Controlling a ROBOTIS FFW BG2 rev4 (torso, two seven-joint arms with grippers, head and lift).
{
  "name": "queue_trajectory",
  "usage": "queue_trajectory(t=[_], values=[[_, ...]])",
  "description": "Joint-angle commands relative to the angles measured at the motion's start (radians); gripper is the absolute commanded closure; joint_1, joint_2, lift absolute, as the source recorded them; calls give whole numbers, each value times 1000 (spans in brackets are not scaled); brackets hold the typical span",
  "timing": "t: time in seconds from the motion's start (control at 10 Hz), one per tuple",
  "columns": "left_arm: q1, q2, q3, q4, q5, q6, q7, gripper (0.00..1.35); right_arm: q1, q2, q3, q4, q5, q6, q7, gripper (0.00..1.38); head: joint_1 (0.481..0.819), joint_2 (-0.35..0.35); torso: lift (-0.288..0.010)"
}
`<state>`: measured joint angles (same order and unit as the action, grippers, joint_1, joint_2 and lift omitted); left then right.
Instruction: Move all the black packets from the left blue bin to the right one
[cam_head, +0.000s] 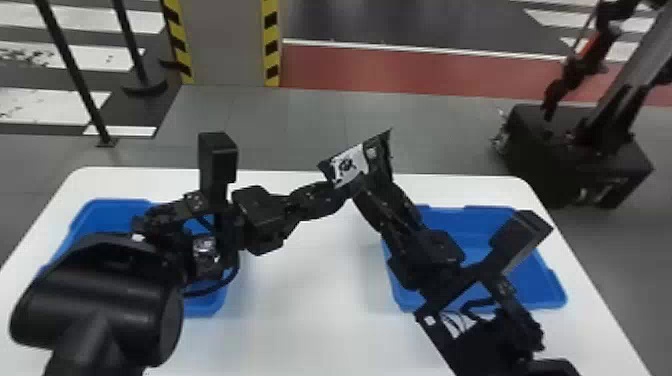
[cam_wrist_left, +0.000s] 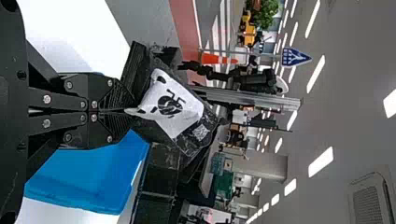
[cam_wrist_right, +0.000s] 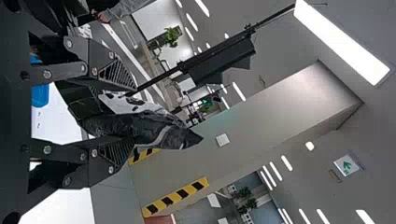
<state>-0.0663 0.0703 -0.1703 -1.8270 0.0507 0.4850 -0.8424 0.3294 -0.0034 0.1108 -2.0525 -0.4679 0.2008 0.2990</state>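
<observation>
Above the table's middle, my left gripper (cam_head: 336, 196) and my right gripper (cam_head: 364, 192) meet at one black packet (cam_head: 377, 159) with a white label. In the left wrist view my left gripper (cam_wrist_left: 130, 111) is shut on an edge of the packet (cam_wrist_left: 198, 135). My right gripper (cam_wrist_right: 134, 113) stands open in the right wrist view, its fingers on either side of the packet (cam_wrist_right: 163, 133). The left blue bin (cam_head: 117, 204) is largely covered by the left arm. The right blue bin (cam_head: 542, 282) lies partly under the right arm.
Both bins stand on a white table (cam_head: 310, 300). Something shiny (cam_head: 205, 250) shows beside the left arm over the left bin; I cannot tell what it is. Beyond the table's back right stands a black robot base (cam_head: 575, 155).
</observation>
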Motion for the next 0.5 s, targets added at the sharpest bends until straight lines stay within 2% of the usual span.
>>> queue_trajectory(t=[0.0,0.1,0.4], values=[[0,0,0,2,0,1,-1,1208,7,-1,-2,-10,2,-2,-11,1266,695,-96,-110],[0,0,-2,2,0,3,-1,1208,17,-1,-2,-18,-3,-19,-34,1279,695,-99,-110],[-10,0,-6,17,0,6,-7,1208,9,-1,-2,-1,-9,-54,-34,1279,695,-110,-110]])
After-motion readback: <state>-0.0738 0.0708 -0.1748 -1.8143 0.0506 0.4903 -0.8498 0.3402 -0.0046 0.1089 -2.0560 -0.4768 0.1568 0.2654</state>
